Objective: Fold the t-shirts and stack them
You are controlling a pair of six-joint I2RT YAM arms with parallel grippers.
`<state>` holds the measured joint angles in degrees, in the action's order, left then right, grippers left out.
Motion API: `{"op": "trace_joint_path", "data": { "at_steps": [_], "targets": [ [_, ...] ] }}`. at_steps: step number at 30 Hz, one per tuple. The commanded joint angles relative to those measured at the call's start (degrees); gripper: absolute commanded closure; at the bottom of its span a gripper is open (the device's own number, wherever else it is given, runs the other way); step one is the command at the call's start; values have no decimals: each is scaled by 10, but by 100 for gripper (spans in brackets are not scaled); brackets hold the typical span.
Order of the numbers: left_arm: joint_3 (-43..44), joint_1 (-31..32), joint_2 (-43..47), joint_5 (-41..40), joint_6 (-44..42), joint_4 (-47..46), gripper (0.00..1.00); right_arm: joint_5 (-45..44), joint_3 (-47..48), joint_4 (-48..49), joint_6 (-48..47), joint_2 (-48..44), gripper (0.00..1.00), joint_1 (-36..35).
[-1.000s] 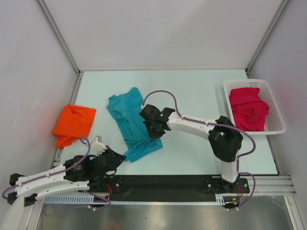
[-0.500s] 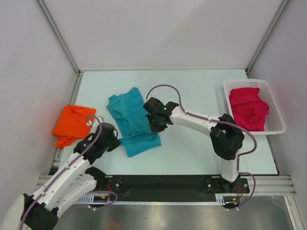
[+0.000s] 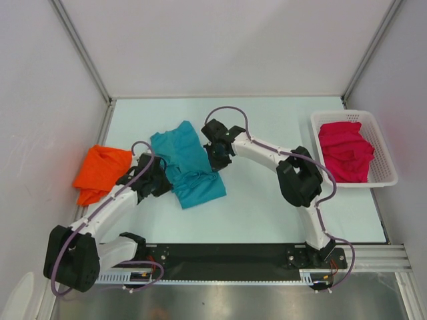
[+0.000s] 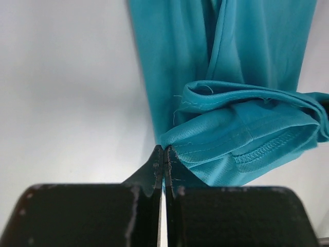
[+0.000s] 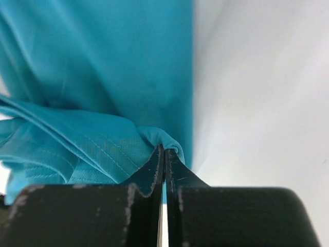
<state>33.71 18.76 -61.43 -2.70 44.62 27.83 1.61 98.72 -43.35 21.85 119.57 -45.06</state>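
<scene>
1. Starting at the near edge, a bare strip of the bench [image 3: 280,213] is seen between the arm bases and the cloth.
2. The left gripper [image 4: 163,152] is pressed together, and the left edge of the teal t-shirt [image 3: 190,167] is pinched at its tips beside a stitched hem.
3. The right gripper [image 5: 164,149] is likewise pressed together, and a small fold at the same shirt's right edge is pinched.
4. The teal t-shirt is laid left of centre on the bench, with its near end doubled over in layers.
5. The orange t-shirt [image 3: 100,170] is seen bunched at the bench's left edge, near the left arm and apart from the teal one.
6. The magenta t-shirt [image 3: 343,153] is seen crumpled inside the white basket [image 3: 387,179] at the right edge.
7. Open bench is left between the teal t-shirt and the basket, and beyond both up to the far wall.
</scene>
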Motion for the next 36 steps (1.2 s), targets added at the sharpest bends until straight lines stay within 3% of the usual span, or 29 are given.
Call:
{"op": "trace_joint_path", "data": {
  "at_steps": [1, 8, 15, 32, 35, 36],
  "targets": [
    [57, -29, -29, 7, -37, -29, 100, 14, 79, -35, -34, 38, 100, 23],
    [109, -52, -74, 9, -45, -35, 100, 25, 161, -66, -49, 92, 100, 37],
    [103, -66, -98, 13, -40, -51, 100, 37, 236, -94, -61, 140, 100, 50],
    [70, -94, -92, 9, -30, -74, 100, 47, 276, -95, -66, 189, 96, 72],
    [72, -95, -104, 20, -30, -77, 93, 44, 274, -95, -65, 180, 87, 78],
    [73, -95, -105, 22, -30, -77, 83, 43, 275, -96, -66, 177, 83, 80]
  ]
}}
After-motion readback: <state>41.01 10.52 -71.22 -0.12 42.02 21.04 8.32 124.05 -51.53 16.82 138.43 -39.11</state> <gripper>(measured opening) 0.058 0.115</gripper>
